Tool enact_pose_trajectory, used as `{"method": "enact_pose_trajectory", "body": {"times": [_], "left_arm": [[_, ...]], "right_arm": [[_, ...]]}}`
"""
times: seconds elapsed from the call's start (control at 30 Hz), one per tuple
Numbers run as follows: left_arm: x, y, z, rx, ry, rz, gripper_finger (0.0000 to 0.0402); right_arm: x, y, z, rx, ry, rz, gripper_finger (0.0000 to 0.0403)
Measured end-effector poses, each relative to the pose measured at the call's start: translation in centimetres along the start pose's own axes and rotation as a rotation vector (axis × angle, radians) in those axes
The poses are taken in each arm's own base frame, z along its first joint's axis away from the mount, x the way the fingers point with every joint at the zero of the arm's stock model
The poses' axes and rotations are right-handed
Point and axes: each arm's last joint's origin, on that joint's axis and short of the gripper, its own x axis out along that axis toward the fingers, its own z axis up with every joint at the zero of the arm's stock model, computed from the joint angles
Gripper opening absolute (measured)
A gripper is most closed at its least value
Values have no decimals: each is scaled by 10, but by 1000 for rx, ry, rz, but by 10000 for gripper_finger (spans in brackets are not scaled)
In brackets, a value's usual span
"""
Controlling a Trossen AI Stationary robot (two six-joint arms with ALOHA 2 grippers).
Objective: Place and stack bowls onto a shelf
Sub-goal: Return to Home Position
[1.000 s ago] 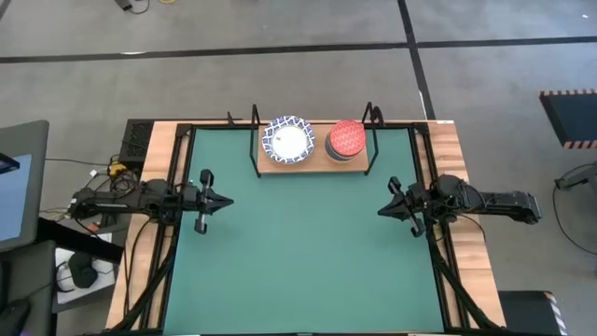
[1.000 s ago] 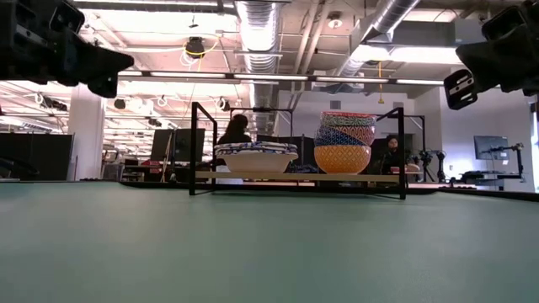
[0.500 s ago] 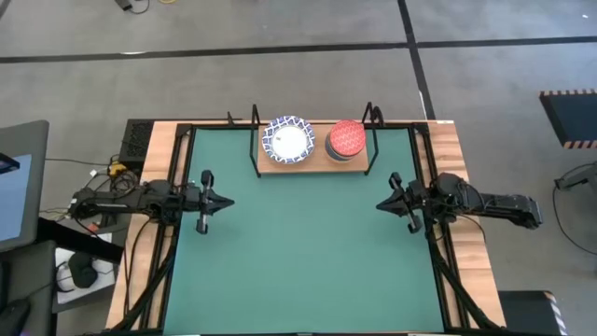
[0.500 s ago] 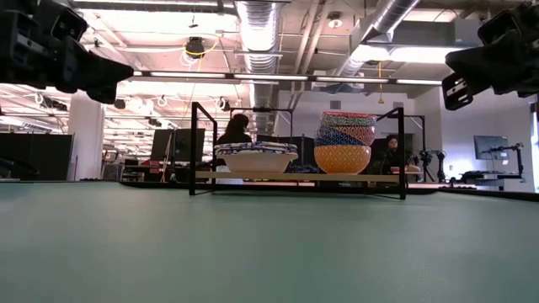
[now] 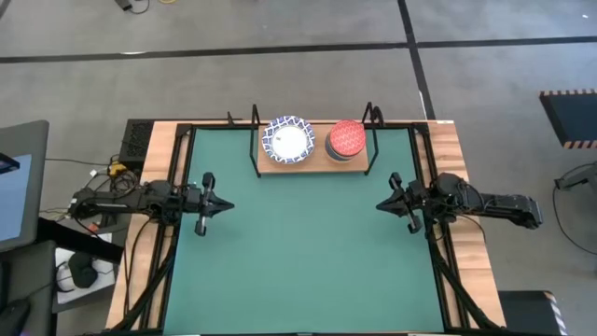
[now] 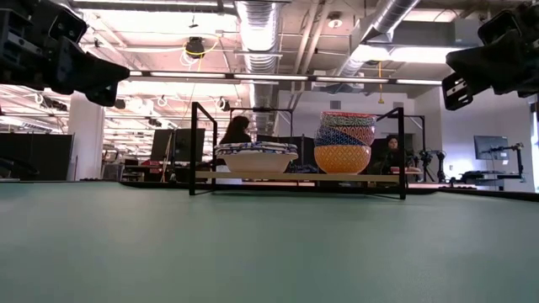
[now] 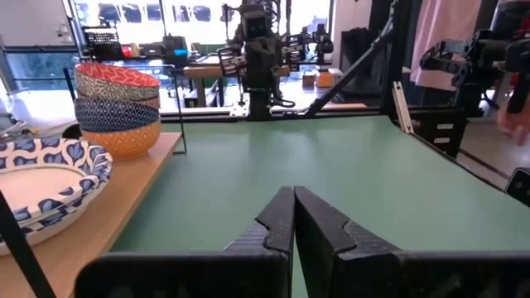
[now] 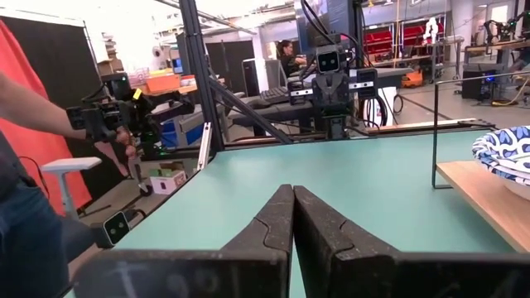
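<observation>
The shelf [image 5: 312, 161], a wooden board in a black wire frame, stands at the table's far edge. On it sit a stack of white bowls with blue-patterned rims [image 5: 288, 140] [image 6: 256, 157] and a stack of coloured bowls [image 6: 344, 141]. The coloured stack has the red patterned bowl [image 5: 347, 138] on top and the yellow-orange bowl at the bottom. My left gripper [image 5: 229, 202] [image 7: 293, 199] hovers shut above the mat's left side. My right gripper [image 5: 378, 206] [image 8: 293, 194] hovers shut above its right side. The two point at each other, and both are well short of the shelf.
The green mat [image 5: 308, 261] lies bare between the two grippers and toward the near edge. Black frame rails run along the table's left and right sides. A person's arm [image 8: 50, 99] shows beyond the table in the right wrist view, and another person [image 6: 236, 130] sits behind the shelf.
My right gripper has drifted slightly toward the far edge. My left gripper has sunk a little. Both stayed shut, and the bowls have not moved.
</observation>
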Motion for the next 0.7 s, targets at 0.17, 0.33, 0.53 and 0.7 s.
{"method": "enact_pose_trajectory", "body": {"times": [0.17, 0.33, 0.53, 0.7], "left_arm": [[0, 0, 0, 8, 1, 0, 0], [0, 0, 0, -17, 1, 0, 0], [0, 0, 0, -14, 1, 0, 0], [0, 0, 0, -21, 1, 0, 0]], "right_arm": [[0, 0, 0, 0, 0, 0, 39], [0, 0, 0, 0, 0, 0, 40], [0, 0, 0, 0, 0, 0, 40], [0, 0, 0, 0, 0, 0, 40]]}}
